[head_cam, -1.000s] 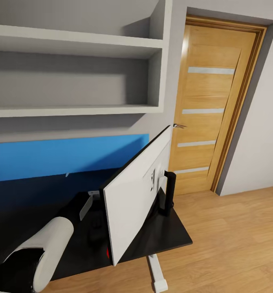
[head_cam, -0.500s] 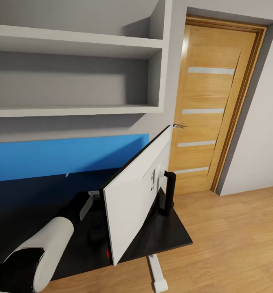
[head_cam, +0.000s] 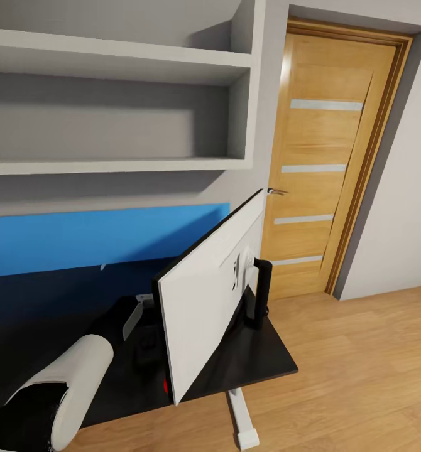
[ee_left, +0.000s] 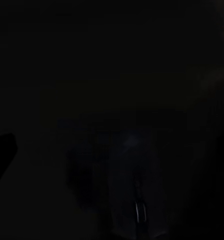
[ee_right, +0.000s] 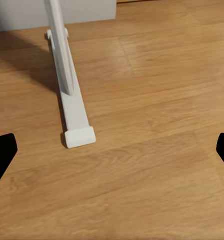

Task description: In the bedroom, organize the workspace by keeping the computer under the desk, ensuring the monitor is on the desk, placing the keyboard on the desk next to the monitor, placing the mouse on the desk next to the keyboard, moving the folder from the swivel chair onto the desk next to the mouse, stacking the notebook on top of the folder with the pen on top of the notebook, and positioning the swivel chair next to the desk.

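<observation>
The monitor [head_cam: 204, 301] stands on the desk [head_cam: 254, 358] near its right end, white back toward me, on a black stem [head_cam: 261, 292]. The desk's blue back panel [head_cam: 110, 238] runs along the wall. My left arm [head_cam: 72, 383] reaches over the black top toward the monitor's front, and the screen hides its gripper. The left wrist view is almost black, with a faint rounded dark shape [ee_left: 134, 200] that I cannot identify. My right gripper [ee_right: 113, 152] is open over the wooden floor, close to the desk's white leg foot [ee_right: 74, 110].
Grey wall shelves [head_cam: 116, 166] hang above the desk. A closed wooden door [head_cam: 323, 163] stands to the right of the desk. Bare wooden floor [head_cam: 361, 376] stretches to the right. The desk's white leg [head_cam: 242, 417] rests on the floor under the desk's right end.
The whole head picture has shifted up a few pixels, so the camera moved slightly. The monitor, the desk and my left arm hold the same places.
</observation>
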Available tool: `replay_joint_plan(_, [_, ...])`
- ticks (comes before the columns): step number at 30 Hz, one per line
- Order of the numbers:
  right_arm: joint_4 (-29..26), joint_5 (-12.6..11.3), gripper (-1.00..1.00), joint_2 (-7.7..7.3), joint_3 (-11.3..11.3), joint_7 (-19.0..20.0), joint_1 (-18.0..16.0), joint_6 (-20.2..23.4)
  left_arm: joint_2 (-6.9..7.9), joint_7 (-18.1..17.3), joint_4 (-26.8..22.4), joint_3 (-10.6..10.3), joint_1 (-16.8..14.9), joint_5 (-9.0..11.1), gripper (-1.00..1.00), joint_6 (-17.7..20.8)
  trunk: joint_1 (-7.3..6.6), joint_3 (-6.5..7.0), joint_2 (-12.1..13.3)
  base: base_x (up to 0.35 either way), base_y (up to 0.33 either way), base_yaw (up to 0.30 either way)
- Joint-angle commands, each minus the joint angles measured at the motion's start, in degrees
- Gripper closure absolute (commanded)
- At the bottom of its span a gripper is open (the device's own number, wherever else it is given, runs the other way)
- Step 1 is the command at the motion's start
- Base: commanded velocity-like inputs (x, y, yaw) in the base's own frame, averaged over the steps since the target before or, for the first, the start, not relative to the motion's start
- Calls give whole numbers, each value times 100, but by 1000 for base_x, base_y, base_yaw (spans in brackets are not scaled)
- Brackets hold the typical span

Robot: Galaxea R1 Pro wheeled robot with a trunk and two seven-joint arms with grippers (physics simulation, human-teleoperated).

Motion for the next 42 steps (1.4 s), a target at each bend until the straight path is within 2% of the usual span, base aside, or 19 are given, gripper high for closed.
replay_joint_plan(1, [9,-18,-100,1,37,-31,-6,-21,-3,36,-8,14,-2,47,-100,24,23,-25,-45,0,0,0])
replay_joint_plan(20, [4,-25,-100,-9,36,-32,-6,-34,-16,31,-8,9,-2,61,-100,24,440,-366,-807,0,0,0])
replay_joint_plan(42, [5,-24,-100,7,37,-31,-6,-24,24,22,-8,15,-2,53,-100,32,440,-366,-807,0,0,-61])
